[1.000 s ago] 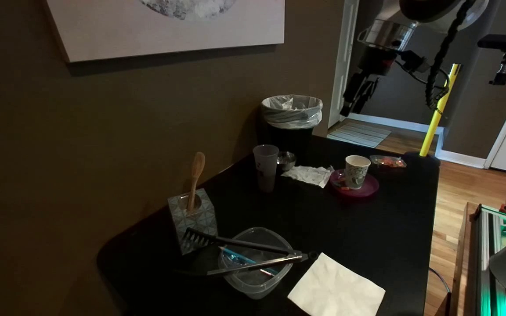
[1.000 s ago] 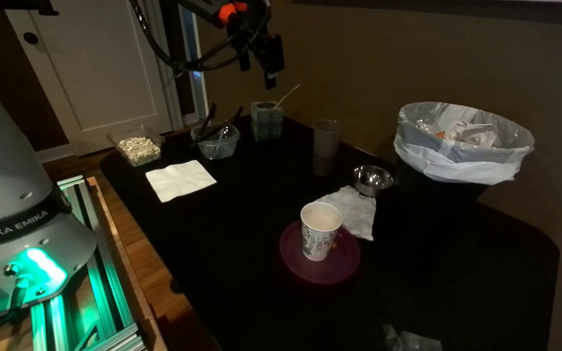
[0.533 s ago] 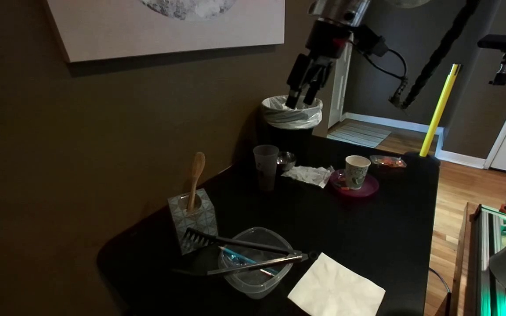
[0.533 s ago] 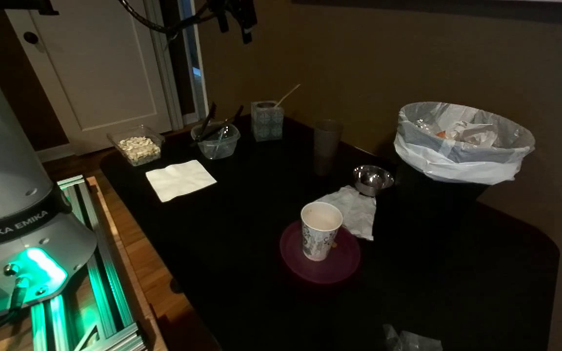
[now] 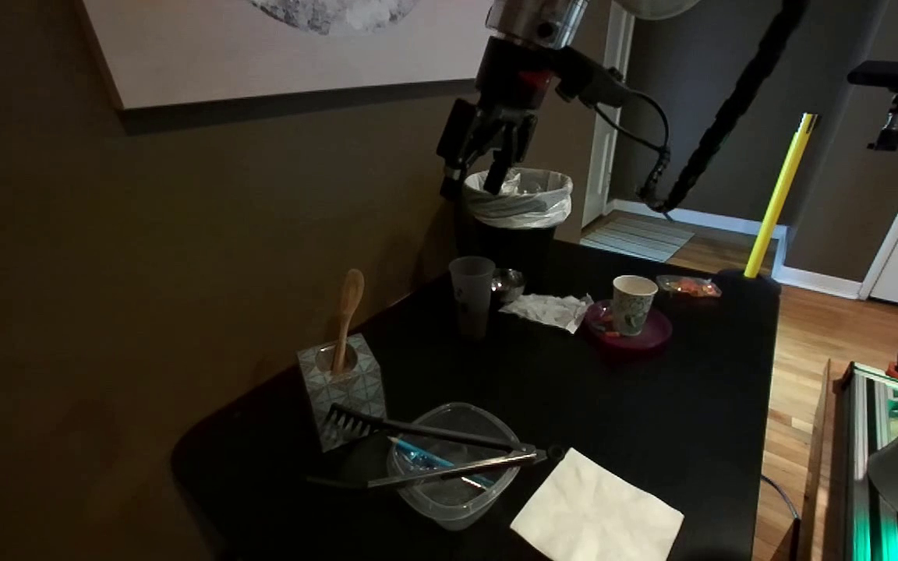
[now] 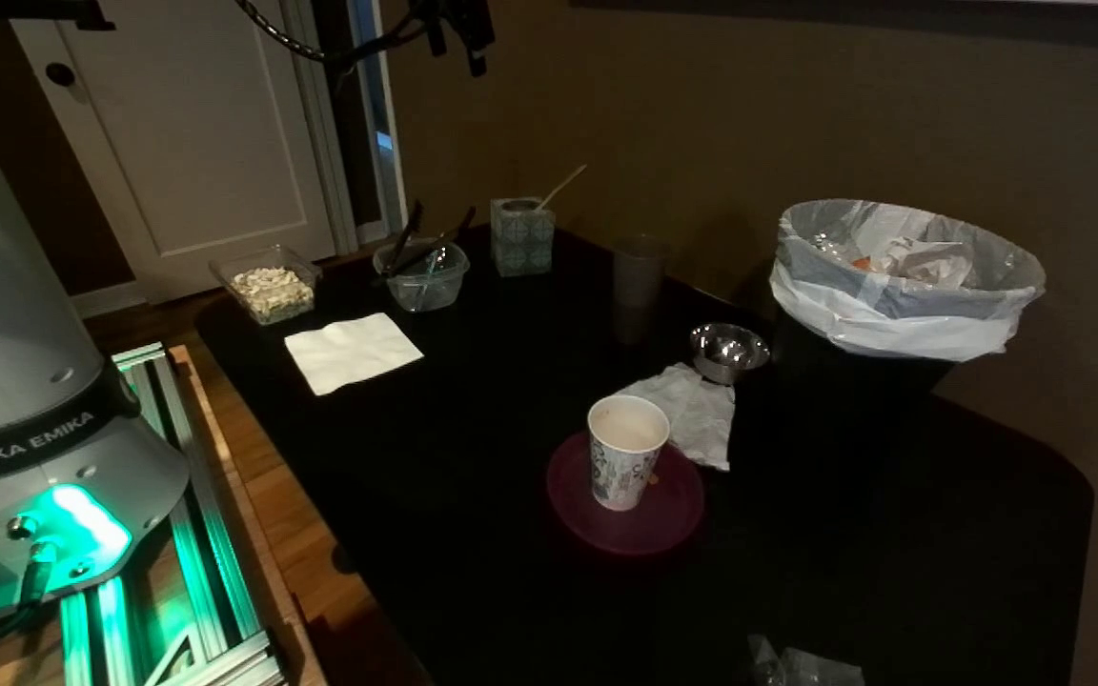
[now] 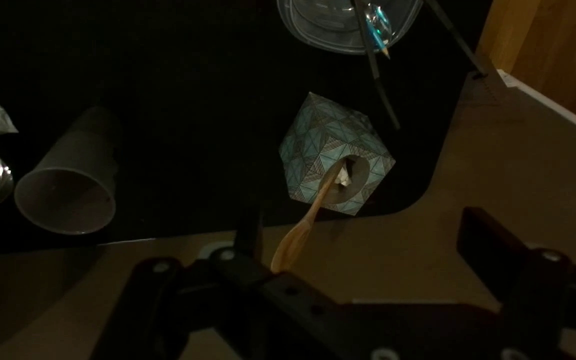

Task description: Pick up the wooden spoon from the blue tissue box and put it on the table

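"Wrist view: how do the jaws stand?"

"Spread wide, nothing held. Past them, nearer the jaw at that view's left than the middle of the gap, shows the wooden spoon [image 7: 304, 226]."

"Within their bite, then?"

"No. Both exterior views put the jaws well above it; only the line of sight sets it between them."

"And its long axis?"

"Bowl end up, closest to the jaws. The handle slants down and away from them into the round hole of the blue tissue box [image 7: 325, 135]; its lower end is hidden inside."

"Farther from the jaws?"

"The tabletop [image 7: 193, 125] under the box, then the clear container [image 7: 325, 35] beyond it."

"So what does the reach call for?"

"I'd say lower the jaws and bring them over until the spoon sits midway, then turn them to close across that slant. Pulling out along the handle looks safest; a sideways tug could tip the box."
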You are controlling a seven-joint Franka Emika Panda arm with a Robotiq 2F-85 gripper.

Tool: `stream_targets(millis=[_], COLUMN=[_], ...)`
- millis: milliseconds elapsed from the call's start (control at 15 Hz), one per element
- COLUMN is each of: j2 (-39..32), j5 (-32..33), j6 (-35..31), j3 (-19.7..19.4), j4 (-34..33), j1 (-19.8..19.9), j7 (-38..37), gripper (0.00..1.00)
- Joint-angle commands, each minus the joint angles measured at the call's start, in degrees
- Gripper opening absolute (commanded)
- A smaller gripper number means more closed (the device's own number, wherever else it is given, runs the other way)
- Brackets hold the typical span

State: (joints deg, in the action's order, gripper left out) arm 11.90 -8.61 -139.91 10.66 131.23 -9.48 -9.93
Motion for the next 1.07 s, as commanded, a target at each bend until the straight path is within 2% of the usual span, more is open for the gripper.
stream_targets(millis=[0, 200, 333, 533, 667, 733, 1000], j2=[-2.77, -9.47, -14.64, -23.25, -27.32, -22.21, -28.54], j5=[-1.64, -3.22, -0.36, 0.35, -3.82, -2.49, -2.70], j6=[-4.38, -12.23, -15.72, -19.04, -17.65, -18.36, -18.69], j3=[1.23, 3.84, 5.17, 4.03, 3.64, 3.14, 1.83], j4=[-0.06, -1.79, -3.47, -7.67, -11.87, -6.54, -12.18], j1=[-0.67, -1.74, -2.23, -3.92, -4.04, -4.72, -5.20], j7=[-4.66, -12.89, -18.90, -24.18, -19.91, -20.43, -20.51], gripper=[1.00, 1.00, 1.00, 1.00, 1.00, 1.00, 1.00])
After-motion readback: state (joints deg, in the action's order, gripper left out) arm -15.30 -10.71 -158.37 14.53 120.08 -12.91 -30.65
